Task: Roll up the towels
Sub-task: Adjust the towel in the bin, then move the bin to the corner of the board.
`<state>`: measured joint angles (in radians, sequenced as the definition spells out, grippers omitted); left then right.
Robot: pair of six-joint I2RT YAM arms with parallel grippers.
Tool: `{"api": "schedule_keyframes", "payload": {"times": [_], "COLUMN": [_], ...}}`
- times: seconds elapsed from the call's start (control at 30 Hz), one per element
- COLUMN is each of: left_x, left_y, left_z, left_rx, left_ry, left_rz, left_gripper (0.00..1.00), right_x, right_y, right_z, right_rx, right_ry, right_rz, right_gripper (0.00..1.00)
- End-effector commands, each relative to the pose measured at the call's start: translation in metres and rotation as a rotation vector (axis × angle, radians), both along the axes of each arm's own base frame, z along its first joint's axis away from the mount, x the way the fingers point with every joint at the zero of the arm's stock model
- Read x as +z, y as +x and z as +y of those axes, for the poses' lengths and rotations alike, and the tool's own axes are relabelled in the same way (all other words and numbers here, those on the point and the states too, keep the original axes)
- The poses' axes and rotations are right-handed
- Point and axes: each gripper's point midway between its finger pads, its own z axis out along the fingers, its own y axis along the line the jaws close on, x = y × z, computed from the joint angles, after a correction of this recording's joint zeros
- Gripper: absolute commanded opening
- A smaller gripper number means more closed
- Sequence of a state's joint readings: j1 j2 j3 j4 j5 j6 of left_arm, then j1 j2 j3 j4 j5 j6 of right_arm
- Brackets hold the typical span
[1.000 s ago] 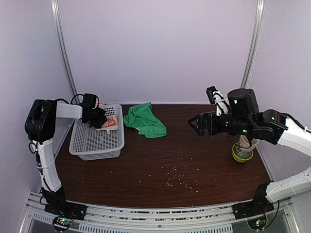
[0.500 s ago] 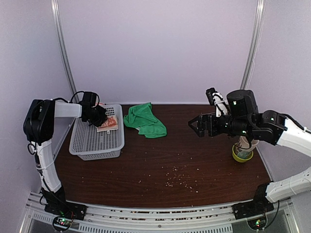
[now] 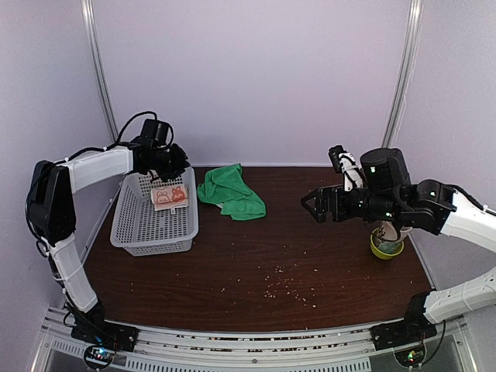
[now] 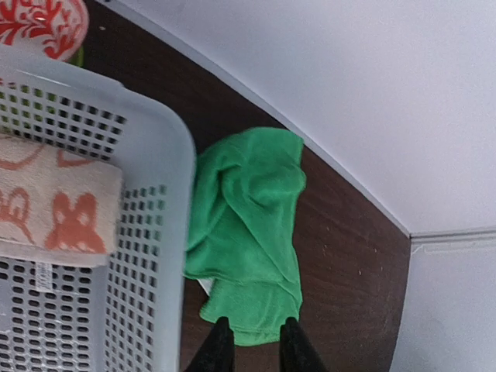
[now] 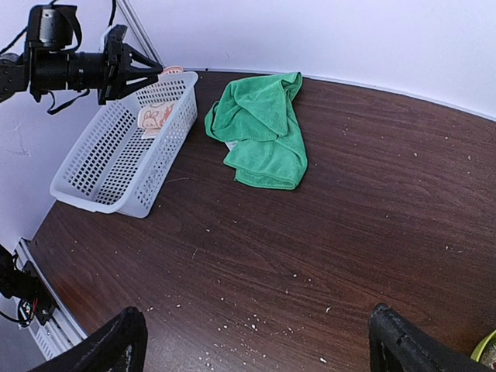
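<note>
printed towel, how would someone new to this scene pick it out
On the dark table, find the white perforated basket at the left. The printed towel lies folded inside it. Unlike the plain green towel crumpled on the tabletop, it is pinkish-beige with orange cartoon figures.

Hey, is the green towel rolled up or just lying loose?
Loose, not rolled: the green towel lies crumpled and flattish on the table, beside the basket.

Towel (image 3: 170, 196) in basket (image 3: 144, 223), second towel (image 3: 231, 194) beside

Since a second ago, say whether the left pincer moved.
Yes: the left pincer drew back from the printed towel, toward the far end of the basket.
</note>
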<state>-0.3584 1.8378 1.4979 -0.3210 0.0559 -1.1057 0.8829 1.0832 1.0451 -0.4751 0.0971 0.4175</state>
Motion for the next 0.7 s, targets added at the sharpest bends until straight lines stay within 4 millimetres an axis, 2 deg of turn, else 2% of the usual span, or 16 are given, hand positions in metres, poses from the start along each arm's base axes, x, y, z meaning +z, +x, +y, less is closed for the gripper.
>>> {"api": "schedule_keyframes", "payload": {"times": [0.0,0.13,0.27,0.37,0.53,0.67], "left_x": [0.016,-0.003,-0.037,-0.058,-0.09,-0.108], "left_y": [-0.036,-0.05,-0.053,-0.054,-0.055,-0.057], "left_z": [-0.053,-0.092,-0.104,-0.099,-0.074,-0.051], "left_rx": [-0.162,-0.247,-0.283,-0.276,-0.231,-0.183], "left_ry": [0.18,0.224,0.277,0.371,0.533,0.599], "left_rz": [-0.033,-0.012,0.053,0.084,0.171,0.226], "left_gripper": [0.22,0.21,0.2,0.18,0.15,0.15], "right_x": [-0.001,-0.005,-0.01,-0.014,-0.016,-0.017], "right_y": [-0.001,-0.003,-0.004,-0.005,-0.004,-0.001], "right_z": [-0.01,-0.015,-0.018,-0.02,-0.021,-0.018], "right_rx": [-0.032,-0.05,-0.066,-0.078,-0.088,-0.096], "right_ry": [0.016,0.017,0.027,0.032,0.043,0.044], "right_rz": [-0.002,0.004,0.016,0.027,0.032,0.038], "right_gripper": [1.0,1.0,1.0,1.0,1.0,1.0]}}
